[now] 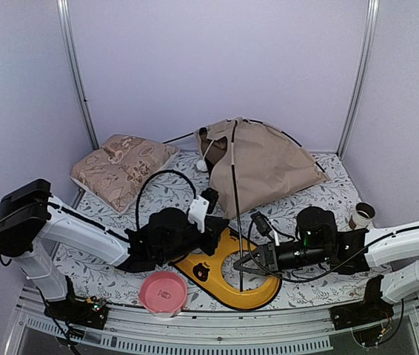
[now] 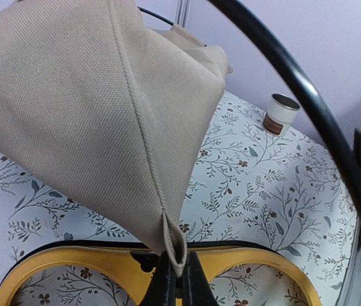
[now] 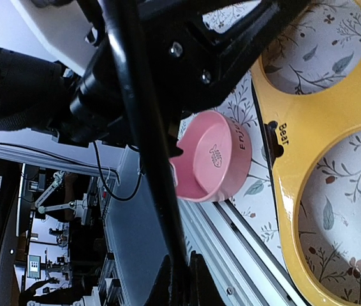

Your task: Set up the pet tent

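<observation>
Over the desk (image 1: 328, 192), seen from above, the pet tent (image 1: 265, 166) slumps half-raised at the back centre, near the floral pillow (image 1: 121, 166); both arms meet in front of it above the yellow bowl stand (image 1: 228, 288), probably to tension its frame. From the left wrist, the left pincer (image 2: 175, 280) is closed on the seamed lower corner of the beige fabric, seemingly anchoring it so the cloth pulls taut. From the right wrist, the right pincer (image 3: 179, 280) is clamped on a thin black pole (image 3: 145, 127), likely to bend it into place, with the pink bowl (image 3: 212, 159) beyond.
</observation>
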Available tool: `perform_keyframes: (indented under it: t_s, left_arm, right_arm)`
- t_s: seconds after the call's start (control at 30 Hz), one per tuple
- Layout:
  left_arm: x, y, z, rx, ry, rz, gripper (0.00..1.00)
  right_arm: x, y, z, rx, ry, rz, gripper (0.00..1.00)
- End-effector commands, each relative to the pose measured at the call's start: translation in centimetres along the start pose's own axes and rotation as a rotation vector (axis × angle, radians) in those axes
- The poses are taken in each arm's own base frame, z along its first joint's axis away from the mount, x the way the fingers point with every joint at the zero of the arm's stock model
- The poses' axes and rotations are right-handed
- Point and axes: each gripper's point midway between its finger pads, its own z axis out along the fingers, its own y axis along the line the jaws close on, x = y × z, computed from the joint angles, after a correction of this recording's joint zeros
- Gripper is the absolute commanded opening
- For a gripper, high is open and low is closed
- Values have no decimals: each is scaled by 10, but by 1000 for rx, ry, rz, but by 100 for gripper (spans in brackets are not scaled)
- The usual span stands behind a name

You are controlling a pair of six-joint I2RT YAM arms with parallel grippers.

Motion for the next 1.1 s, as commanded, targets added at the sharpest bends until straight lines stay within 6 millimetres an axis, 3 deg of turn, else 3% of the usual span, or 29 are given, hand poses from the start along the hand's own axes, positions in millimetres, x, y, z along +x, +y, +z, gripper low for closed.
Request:
perform_keyframes:
  t_s: [0.0, 0.13, 0.4, 0.67, 1.07]
  left_arm:
    - [29, -43, -30, 128, 97, 18, 0]
    - [32, -49, -43, 127, 108, 23, 0]
    - [32, -58, -62, 122, 113, 26, 0]
    - [37, -70, -74, 122, 130, 35, 0]
    - [51, -72, -81, 103, 176, 52, 0]
  right_arm:
    - [-72, 10, -1, -4, -253, 10, 0]
    - [-89, 20, 1, -33, -298, 17, 0]
    - [-143, 55, -13, -68, -449, -97, 0]
    - [-181, 68, -23, -86, -543, -171, 0]
    - [-216, 85, -48, -72, -654, -253, 0]
